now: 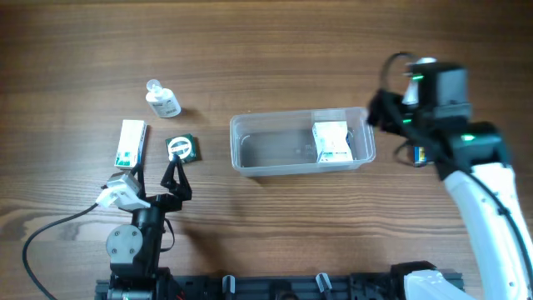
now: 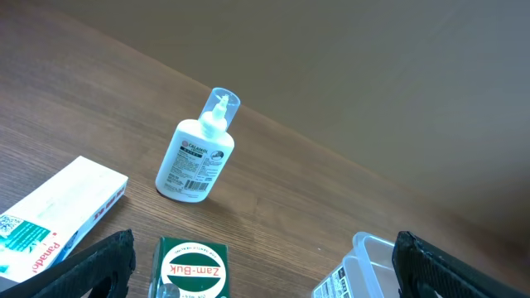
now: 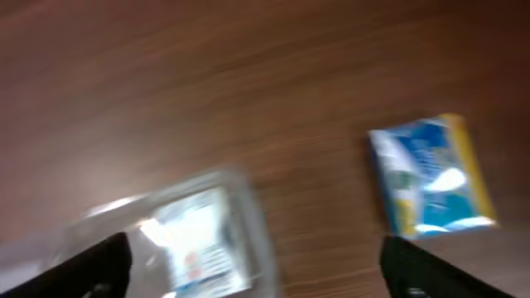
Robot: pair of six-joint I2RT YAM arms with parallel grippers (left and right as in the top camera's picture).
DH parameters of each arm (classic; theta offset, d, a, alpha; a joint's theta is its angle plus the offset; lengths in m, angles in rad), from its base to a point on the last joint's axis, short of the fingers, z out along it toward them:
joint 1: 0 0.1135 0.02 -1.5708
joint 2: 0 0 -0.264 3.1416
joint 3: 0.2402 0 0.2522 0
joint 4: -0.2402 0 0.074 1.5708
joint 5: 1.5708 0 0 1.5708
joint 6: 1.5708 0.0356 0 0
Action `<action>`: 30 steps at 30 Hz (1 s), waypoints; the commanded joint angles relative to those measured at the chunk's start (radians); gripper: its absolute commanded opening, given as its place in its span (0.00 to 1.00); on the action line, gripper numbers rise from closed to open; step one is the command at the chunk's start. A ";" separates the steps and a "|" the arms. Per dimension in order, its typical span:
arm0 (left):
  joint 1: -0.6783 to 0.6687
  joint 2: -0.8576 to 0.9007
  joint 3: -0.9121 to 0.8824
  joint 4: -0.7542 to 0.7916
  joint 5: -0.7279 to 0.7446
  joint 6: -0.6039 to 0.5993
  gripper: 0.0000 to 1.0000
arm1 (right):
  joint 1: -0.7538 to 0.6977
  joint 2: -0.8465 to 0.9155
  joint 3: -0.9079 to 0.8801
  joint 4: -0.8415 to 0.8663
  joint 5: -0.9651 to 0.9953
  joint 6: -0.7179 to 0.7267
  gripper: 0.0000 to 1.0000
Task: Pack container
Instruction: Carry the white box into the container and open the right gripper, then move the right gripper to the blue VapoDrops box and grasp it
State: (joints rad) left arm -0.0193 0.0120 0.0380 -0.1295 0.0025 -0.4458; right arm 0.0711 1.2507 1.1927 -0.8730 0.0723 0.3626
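Observation:
The clear plastic container [image 1: 250, 148] sits mid-table with a white box [image 1: 331, 142] lying in its right end. It shows blurred in the right wrist view [image 3: 248, 223] and at the edge of the left wrist view [image 2: 368, 257]. My left gripper [image 1: 176, 177] is open just in front of a green Zam-Buk box [image 1: 181, 148], which shows between the fingers [image 2: 193, 269]. My right gripper [image 1: 379, 112] is open and empty, at the container's right end. A blue and yellow box [image 3: 431, 174] lies to the container's right, mostly hidden under the arm [image 1: 420, 154].
A small white bottle [image 1: 162, 100] stands at the far left and shows in the left wrist view [image 2: 197, 153]. A long white box with green print [image 1: 130, 143] lies left of the green box; its end shows in the left wrist view [image 2: 58, 211].

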 commanded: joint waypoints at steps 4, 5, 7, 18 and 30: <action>0.000 -0.009 -0.006 0.003 0.008 0.020 1.00 | -0.376 0.064 -0.009 0.011 0.033 -0.185 1.00; 0.000 -0.009 -0.006 0.003 0.008 0.020 1.00 | -0.406 0.089 -0.017 0.021 0.028 -0.209 1.00; 0.000 -0.009 -0.006 0.003 0.008 0.020 1.00 | -0.452 0.158 -0.024 0.058 -0.034 -0.267 1.00; 0.000 -0.009 -0.006 0.003 0.008 0.020 1.00 | -0.456 0.553 -0.023 0.166 -0.002 -0.412 1.00; 0.000 -0.009 -0.006 0.003 0.008 0.020 1.00 | -0.452 0.676 -0.024 0.203 -0.092 -0.378 1.00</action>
State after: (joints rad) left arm -0.0193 0.0120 0.0380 -0.1295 0.0025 -0.4458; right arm -0.3870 1.8786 1.1805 -0.6674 -0.0036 -0.0277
